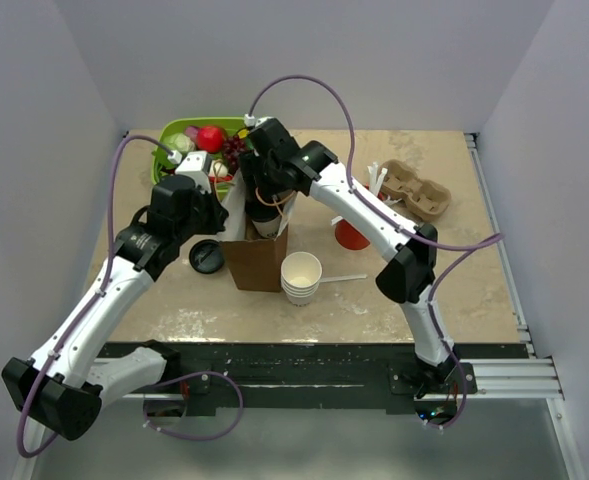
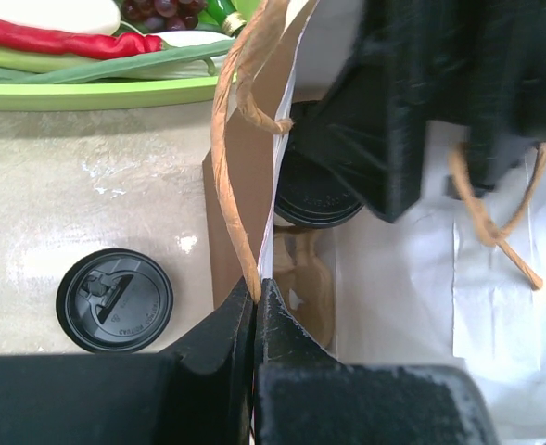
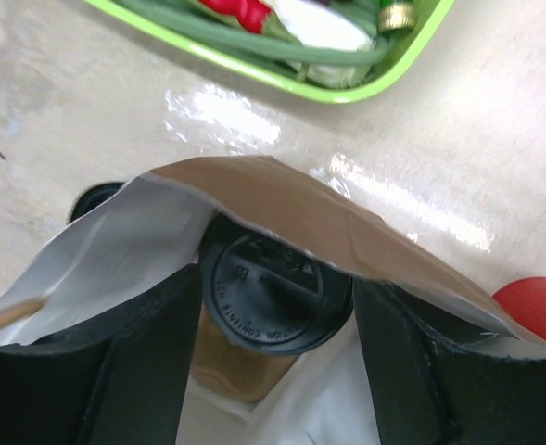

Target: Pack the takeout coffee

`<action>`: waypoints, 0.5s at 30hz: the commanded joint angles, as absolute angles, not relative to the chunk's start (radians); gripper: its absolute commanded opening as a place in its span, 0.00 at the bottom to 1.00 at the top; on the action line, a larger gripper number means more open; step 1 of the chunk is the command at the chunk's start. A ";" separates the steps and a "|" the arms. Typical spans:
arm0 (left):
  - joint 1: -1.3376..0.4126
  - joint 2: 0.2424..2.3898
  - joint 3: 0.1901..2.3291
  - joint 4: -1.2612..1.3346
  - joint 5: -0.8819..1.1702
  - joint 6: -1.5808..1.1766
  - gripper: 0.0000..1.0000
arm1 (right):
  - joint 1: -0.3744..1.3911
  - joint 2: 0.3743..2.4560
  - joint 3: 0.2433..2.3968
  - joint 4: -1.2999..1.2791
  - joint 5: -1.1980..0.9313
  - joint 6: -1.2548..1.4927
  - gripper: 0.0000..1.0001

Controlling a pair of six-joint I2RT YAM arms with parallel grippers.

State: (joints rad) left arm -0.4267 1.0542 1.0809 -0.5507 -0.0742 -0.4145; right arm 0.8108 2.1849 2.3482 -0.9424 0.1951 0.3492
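One coffee (image 3: 274,295), one bag (image 3: 296,211) (one loose lid (image 2: 114,298))

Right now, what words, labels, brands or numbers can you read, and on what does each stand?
Lid of the takeout coffee: raised lettering around the rim, too blurred to read.
Loose black lid: embossed marks, too small to read.
Paper bag: no print shows.
No text in any view is legible.
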 commanded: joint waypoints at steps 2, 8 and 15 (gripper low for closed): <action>-0.425 1.080 1.104 -0.597 -0.094 -0.431 0.00 | 0.808 2.054 2.319 -0.825 0.216 0.321 0.70; -0.423 1.085 1.112 -0.601 -0.100 -0.431 0.00 | 0.808 1.994 2.295 -0.761 0.126 0.281 0.76; -0.425 1.097 1.124 -0.606 -0.115 -0.434 0.00 | 0.810 1.872 2.240 -0.697 0.165 0.216 0.82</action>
State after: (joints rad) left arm -0.4263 1.0805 1.1000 -0.5583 -0.0956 -0.4271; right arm 0.8104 1.9877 2.2791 -0.7891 0.1383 0.2729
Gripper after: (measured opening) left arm 0.027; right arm 0.797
